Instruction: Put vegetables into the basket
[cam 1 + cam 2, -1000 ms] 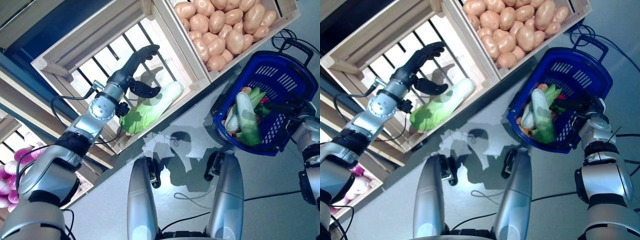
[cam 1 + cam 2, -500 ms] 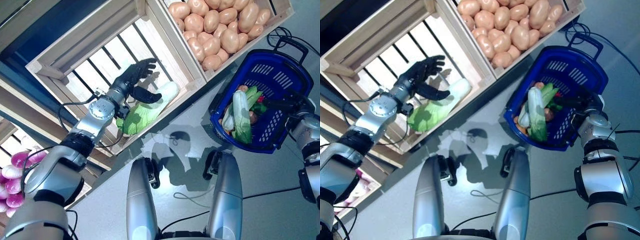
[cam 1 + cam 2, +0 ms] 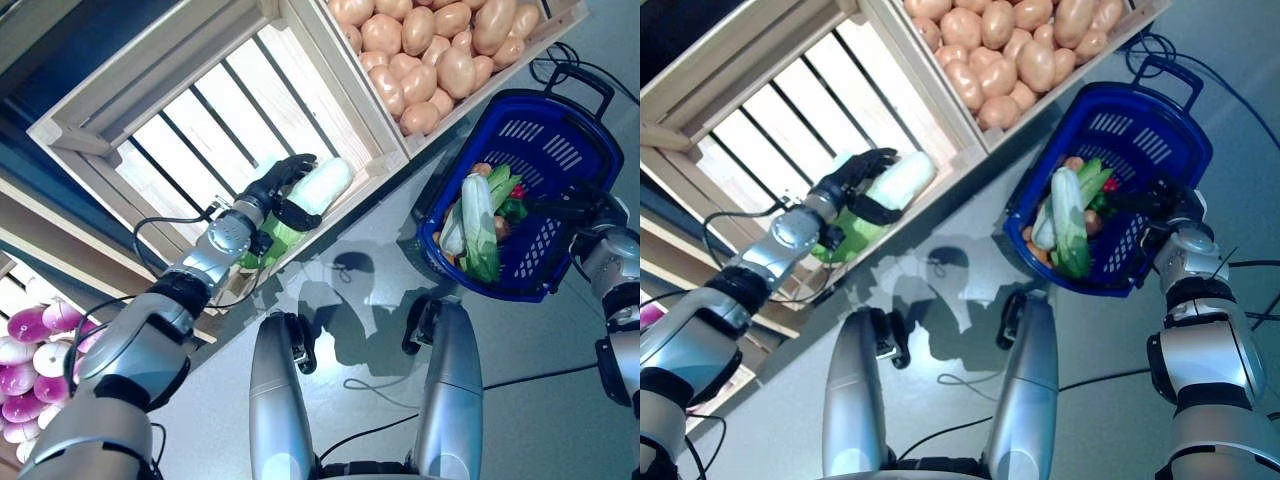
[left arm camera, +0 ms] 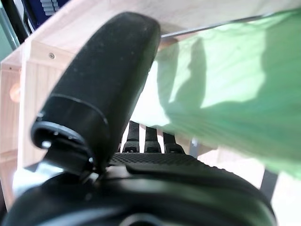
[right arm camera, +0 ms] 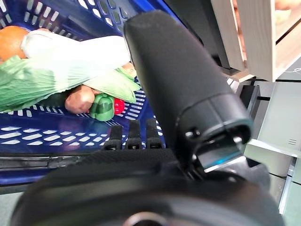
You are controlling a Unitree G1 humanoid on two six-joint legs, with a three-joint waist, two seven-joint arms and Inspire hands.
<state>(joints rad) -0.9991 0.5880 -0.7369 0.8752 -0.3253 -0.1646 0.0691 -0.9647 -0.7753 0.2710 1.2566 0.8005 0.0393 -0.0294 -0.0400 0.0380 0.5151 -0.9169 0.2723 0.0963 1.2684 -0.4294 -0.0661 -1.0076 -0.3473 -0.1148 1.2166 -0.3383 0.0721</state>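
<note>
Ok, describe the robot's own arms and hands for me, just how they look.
Both arms are silver-grey rounded shells with black bands at the joints. The left arm has thin black cables looping beside its forearm and a round silver wrist with small holes. The left hand and right hand are matt black; the thumbs are thick, rounded and finely textured.

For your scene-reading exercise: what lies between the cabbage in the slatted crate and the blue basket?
In the left eye view, the crate's wooden wall and bare grey floor separate the cabbage, with the left robot hand open around it, from the blue basket.

Head eyes look down; wrist cameras sit close behind each hand.
</note>
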